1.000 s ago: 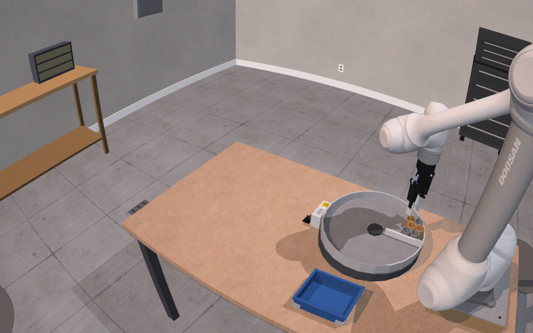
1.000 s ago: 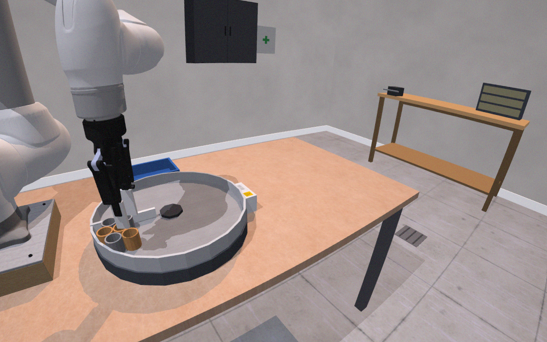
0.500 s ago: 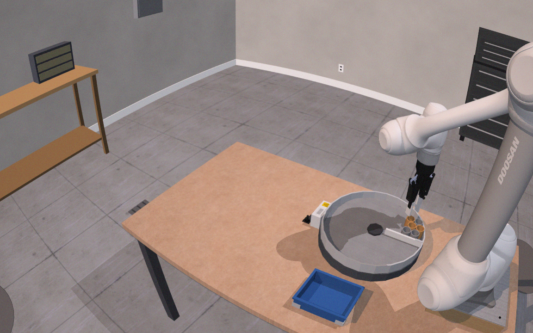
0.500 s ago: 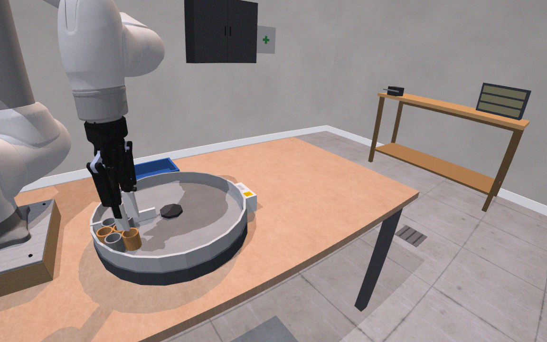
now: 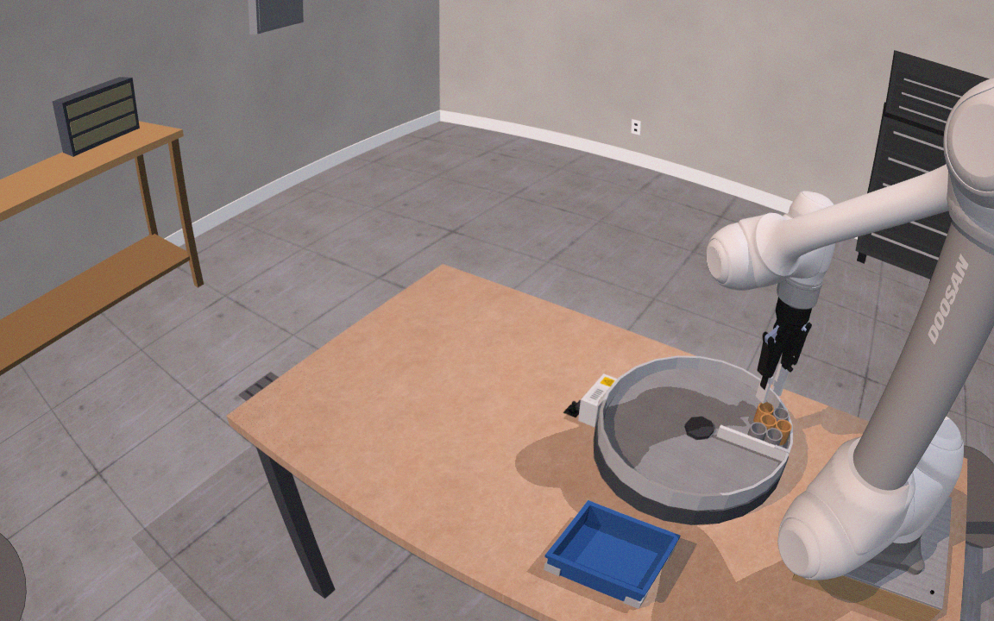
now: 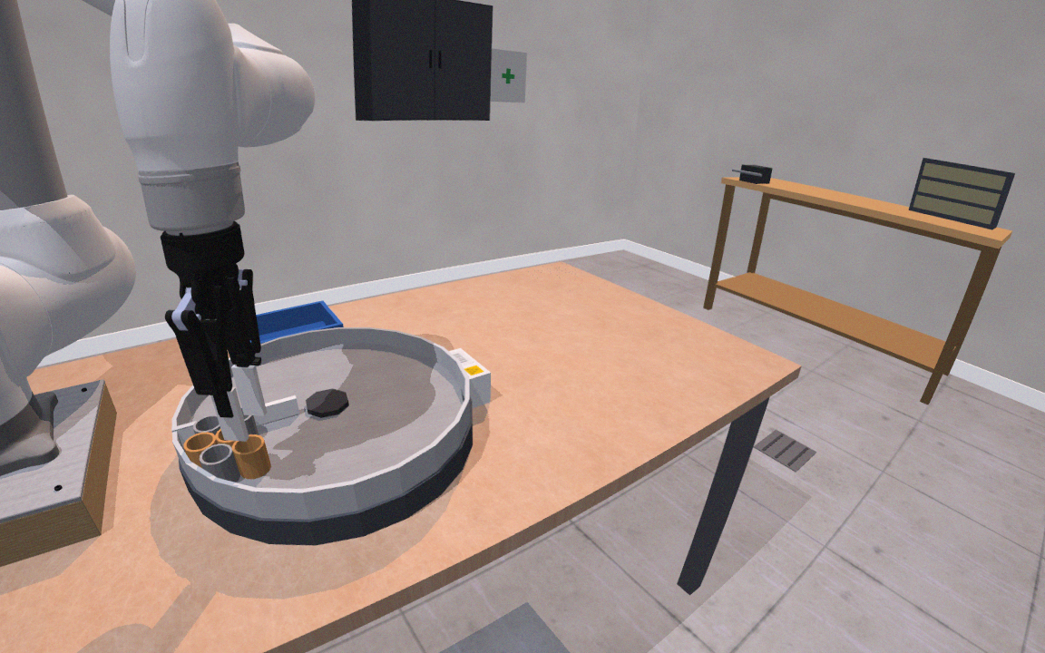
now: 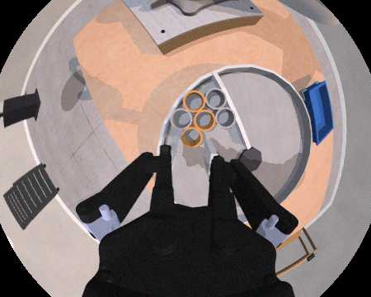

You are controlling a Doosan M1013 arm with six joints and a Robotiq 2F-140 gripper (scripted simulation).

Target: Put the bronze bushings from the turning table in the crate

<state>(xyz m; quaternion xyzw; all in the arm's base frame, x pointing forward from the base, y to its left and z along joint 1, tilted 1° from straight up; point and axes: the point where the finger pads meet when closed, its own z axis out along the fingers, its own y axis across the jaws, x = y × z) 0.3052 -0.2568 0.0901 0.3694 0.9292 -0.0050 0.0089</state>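
In the top view we see three bronze-coloured, hollow cylindrical bushings (image 5: 768, 421) (image 6: 251, 458) (image 7: 204, 120) and three grey steel ones, clustered upright on the round grey turning table (image 5: 614, 463) (image 6: 396, 479) (image 7: 268, 107); one blue rectangular crate (image 5: 600, 567) (image 6: 298, 323) (image 7: 318, 113) holds none. In the exterior view, our black jaws (image 5: 771, 393) (image 6: 246, 426) stand partly open, gripping nothing, above the cluster. In the wrist view, all six show open round tops beside a straight white divider (image 7: 232, 109).

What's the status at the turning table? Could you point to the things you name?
Gripper (image 5: 774, 392) (image 6: 240, 426) (image 7: 190, 145) open, nothing held. Three bronze bushings (image 5: 763, 415) (image 6: 252, 459) (image 7: 191, 143) on turning table (image 5: 616, 471) (image 6: 323, 507) (image 7: 272, 111). Steel bushings (image 5: 758, 434) (image 6: 220, 466) (image 7: 178, 124) crowd them.
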